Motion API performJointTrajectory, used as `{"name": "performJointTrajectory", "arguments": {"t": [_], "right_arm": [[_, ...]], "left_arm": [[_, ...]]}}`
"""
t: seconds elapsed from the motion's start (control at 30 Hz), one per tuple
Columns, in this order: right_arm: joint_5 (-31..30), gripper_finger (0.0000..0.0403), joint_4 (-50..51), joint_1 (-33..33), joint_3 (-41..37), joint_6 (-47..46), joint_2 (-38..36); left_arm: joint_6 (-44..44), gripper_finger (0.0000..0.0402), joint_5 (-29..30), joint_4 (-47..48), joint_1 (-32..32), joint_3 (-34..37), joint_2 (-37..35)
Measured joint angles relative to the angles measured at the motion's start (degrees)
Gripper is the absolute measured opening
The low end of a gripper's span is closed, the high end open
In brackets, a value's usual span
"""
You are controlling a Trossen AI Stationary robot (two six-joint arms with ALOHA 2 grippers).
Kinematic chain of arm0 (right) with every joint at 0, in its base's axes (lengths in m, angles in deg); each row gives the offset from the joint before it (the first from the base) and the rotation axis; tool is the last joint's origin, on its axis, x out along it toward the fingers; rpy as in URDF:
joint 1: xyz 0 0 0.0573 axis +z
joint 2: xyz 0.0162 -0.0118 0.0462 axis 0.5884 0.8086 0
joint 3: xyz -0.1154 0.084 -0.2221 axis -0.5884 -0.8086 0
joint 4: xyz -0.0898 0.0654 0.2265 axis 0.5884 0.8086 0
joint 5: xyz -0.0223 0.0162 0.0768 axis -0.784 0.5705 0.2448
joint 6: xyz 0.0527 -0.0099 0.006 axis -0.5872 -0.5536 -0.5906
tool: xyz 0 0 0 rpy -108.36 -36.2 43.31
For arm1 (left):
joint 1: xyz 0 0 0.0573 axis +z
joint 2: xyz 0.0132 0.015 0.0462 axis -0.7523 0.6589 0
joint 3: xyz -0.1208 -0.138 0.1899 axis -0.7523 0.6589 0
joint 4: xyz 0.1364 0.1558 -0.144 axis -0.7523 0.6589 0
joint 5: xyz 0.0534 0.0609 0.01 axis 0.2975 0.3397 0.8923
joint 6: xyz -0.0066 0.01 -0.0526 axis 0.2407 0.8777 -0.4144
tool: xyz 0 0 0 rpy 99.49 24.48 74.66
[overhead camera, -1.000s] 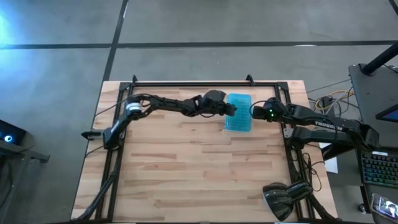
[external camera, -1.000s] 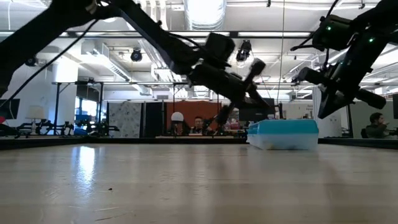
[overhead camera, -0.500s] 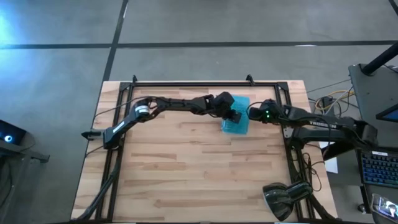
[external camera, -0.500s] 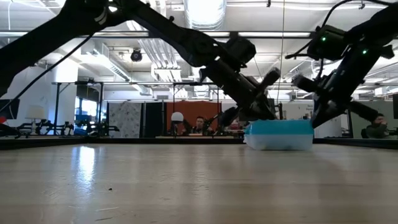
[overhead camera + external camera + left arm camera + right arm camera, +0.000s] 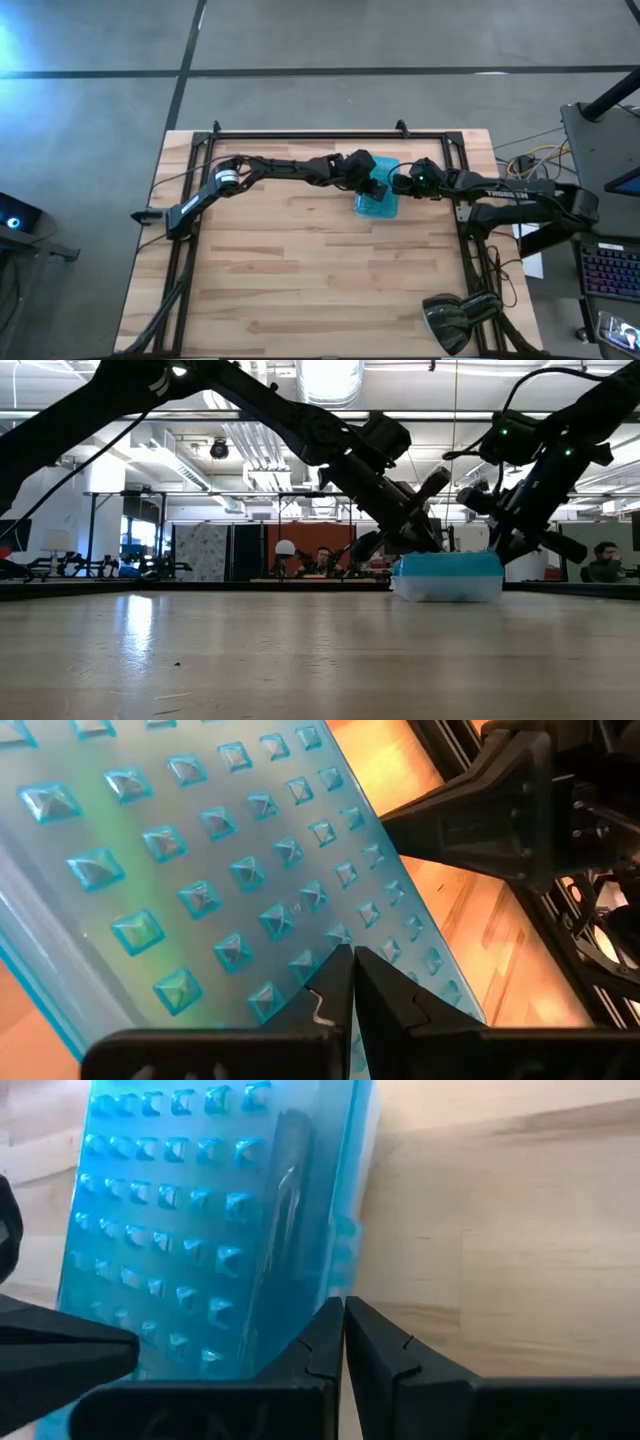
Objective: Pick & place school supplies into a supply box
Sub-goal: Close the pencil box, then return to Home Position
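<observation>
**Both grippers clenched at the closed supply box**

We found the supply box [image 5: 379, 196] lying shut on the wooden table [image 5: 300, 270], toward the far edge and a little to the right of centre, roughly at one o'clock from the table's middle in the high view. Its bumpy teal-blue lid [image 5: 210, 870] faced up, with the whitish tray half [image 5: 447, 589] beneath it, as the low view showed.

We saw the left gripper [image 5: 374, 186] reaching in from nine o'clock, its tip over the lid. Its fingers [image 5: 330, 1005] were pressed together with nothing between them, their tips right at the studded lid surface.

The right gripper [image 5: 397, 184] came in from three o'clock and sat at the box's right edge. Its fingers [image 5: 325, 1342] were likewise clenched and empty, pointing at the lid's long side where it met the bare wood.

The two grippers stood just beside each other above the box. Through the translucent lid we could make out only a dim dark streak [image 5: 285, 1190] and a green-yellow one; what they were, we could not tell.
</observation>
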State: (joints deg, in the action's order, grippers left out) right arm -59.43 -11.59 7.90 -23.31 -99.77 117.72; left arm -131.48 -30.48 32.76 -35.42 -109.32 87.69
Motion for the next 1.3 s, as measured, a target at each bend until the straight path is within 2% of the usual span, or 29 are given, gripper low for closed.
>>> {"name": "performJointTrajectory", "arguments": {"t": [0.33,0.53,0.7,0.93,1.07,1.13,1.2,1.3], "right_arm": [[0.8,0.0009,-3.8,-0.1,0.2,2.1,5.4],[0.2,0.0009,-4.4,-0.1,0.3,3.1,5.5],[-3.8,0.0009,2.8,0.1,0.2,4.7,-0.1],[-9.2,0.0009,11.0,1.1,0.2,6.8,-11.4],[-11.4,0.0009,12.2,2.4,0.2,9.4,-17.4],[-11.9,0.0009,10.9,3.7,0.1,14.5,-20.1],[-9.8,0.0009,6.2,5.6,0.1,22.7,-22.6],[-2.2,0.0009,-1.3,8.3,0.2,32.0,-25.7]], "left_arm": [[0.1,0.0,0.0,0.4,0.0,-0.5,0.0],[1.2,0.0,-0.8,0.5,0.0,-0.5,-0.1],[5.2,0.0,2.4,2.8,-0.4,0.9,-3.3],[11.0,0.0,9.0,7.1,-1.5,2.3,-12.1],[11.5,0.0,11.6,9.7,-2.6,4.4,-15.4],[11.5,0.0,13.4,8.5,-3.3,6.4,-17.9],[11.5,0.0,13.9,8.3,-3.8,9.3,-21.4],[10.2,0.0,13.6,7.6,-4.4,14.4,-26.2]]}}
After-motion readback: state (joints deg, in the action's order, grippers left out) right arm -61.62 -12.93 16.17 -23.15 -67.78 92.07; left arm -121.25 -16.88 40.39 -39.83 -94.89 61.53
